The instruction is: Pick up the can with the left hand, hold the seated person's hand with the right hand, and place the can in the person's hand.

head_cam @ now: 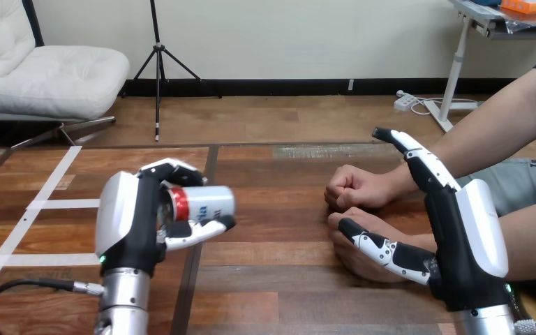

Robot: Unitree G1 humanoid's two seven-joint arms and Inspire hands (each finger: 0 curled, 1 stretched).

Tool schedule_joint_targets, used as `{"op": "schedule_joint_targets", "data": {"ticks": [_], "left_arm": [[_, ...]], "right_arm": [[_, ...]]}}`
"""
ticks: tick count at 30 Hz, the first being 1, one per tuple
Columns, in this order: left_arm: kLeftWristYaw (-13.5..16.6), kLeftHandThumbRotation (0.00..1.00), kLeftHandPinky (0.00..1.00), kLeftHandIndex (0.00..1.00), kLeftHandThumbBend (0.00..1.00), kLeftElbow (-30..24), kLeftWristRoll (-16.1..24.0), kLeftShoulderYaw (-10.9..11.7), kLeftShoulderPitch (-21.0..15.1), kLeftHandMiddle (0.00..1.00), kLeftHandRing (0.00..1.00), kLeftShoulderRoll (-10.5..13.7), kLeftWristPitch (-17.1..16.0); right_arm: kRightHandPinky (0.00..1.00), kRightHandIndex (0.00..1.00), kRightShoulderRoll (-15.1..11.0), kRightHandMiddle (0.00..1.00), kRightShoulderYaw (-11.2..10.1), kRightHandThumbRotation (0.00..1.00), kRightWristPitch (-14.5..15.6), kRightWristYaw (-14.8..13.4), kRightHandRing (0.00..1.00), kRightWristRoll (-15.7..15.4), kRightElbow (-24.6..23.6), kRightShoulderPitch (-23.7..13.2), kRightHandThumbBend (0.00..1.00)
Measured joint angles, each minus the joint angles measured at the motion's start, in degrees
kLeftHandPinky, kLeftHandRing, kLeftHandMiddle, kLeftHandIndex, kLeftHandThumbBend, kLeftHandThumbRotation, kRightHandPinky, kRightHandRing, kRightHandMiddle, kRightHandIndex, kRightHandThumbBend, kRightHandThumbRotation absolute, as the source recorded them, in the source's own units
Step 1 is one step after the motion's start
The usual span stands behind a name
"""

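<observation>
Head view: a wooden table point(272, 279) of dark, grainy planks w/ visible seams. White tape strips point(49, 204) cross its left part.

At left is the robot's left hand point(136, 223), a glossy white shell over a black palm. Its jointed fingers curl over the top of a can point(206, 202) and its thumb sits under it. The can is a small metal cylinder, white w/ a red band, held sideways, its free end pointing to the view's right.

At right, the right hand point(464, 244) stands edge-up, fingers straight and together, pointing away. Its thumb stretches leftward, so the hand is spread wide and grips nothing. The thumb lies across the person's near hand point(352, 264), which rests on the table; can't tell if they touch.

The person's far hand point(356, 187), a loose fist, sits on the table just beyond. Its forearm passes behind the robot's straight fingers. Bare planks lie btw. the can and the person's hands, which are well apart.
</observation>
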Motion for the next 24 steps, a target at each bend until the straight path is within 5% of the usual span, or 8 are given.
{"op": "schedule_joint_targets", "data": {"ticks": [13, 24], "left_arm": [[-2.4, 0.0, 0.34, 0.45, 0.71, -7.1, 0.7, -0.1, 2.9, 0.45, 0.4, -0.9, -0.2], [-3.6, 0.0, 0.33, 0.45, 0.71, -10.8, 1.0, -0.2, 5.2, 0.44, 0.39, -1.4, -2.4]], "right_arm": [[0.95, 0.92, -3.4, 0.95, -1.1, 0.05, 4.0, 2.2, 0.97, -4.9, -2.7, 0.0, 0.71], [1.0, 0.9, -8.8, 0.94, -2.2, 0.04, 12.2, 9.9, 0.98, -10.1, -7.7, -0.1, 0.79]]}}
